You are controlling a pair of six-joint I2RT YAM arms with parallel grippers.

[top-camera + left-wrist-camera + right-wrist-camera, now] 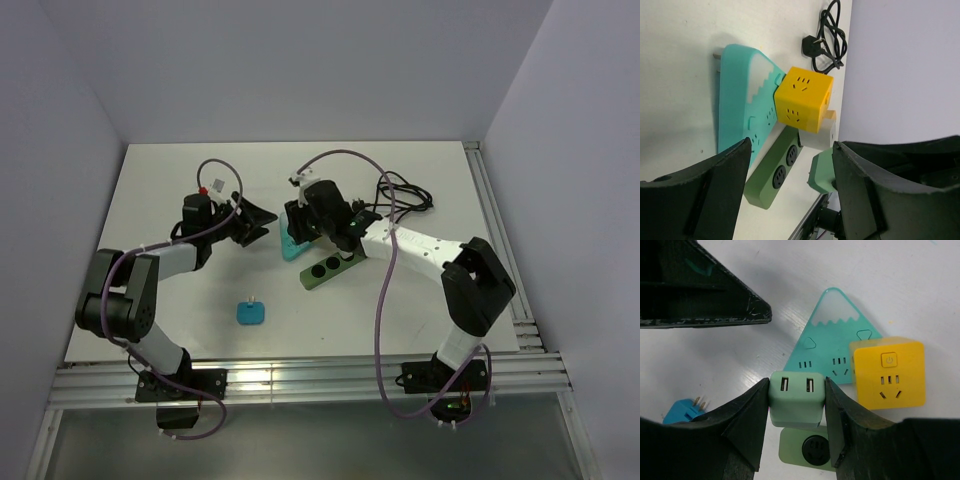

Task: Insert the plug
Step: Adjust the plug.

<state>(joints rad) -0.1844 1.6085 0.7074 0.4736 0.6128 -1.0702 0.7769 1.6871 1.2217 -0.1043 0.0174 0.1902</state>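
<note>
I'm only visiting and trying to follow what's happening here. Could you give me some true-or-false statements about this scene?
1. The right gripper clamps a pale green adapter. True.
2. The left gripper holds the yellow cube. False: its jaws stand open with nothing between them.
3. The blue plug sits in the green power strip. False: it lies alone on the table, apart from the strip.
4. The yellow cube sits on the teal mountain-shaped socket. True.
</note>
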